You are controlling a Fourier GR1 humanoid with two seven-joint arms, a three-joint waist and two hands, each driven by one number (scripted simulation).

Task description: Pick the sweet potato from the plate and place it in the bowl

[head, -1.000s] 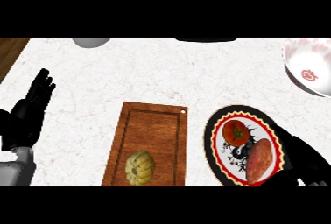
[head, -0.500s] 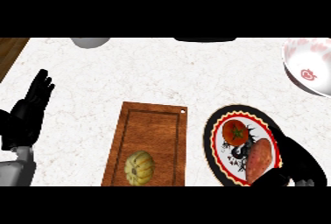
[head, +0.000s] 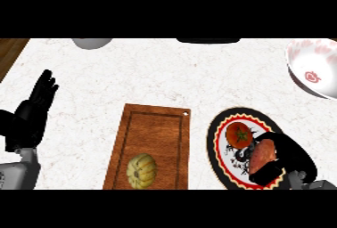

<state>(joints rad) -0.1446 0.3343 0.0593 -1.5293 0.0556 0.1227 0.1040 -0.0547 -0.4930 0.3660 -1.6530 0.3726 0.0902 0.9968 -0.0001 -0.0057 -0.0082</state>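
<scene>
At your 4 o'clock, your right hand [head: 294, 155] curls its fingers round the sweet potato [head: 262, 151] on the plate [head: 212, 138] beside a tomato [head: 238, 134], your left hand [head: 31, 118] rests at 9 o'clock with fingers straight and together, and the bowl [head: 314, 67] sits at 2 o'clock.
</scene>
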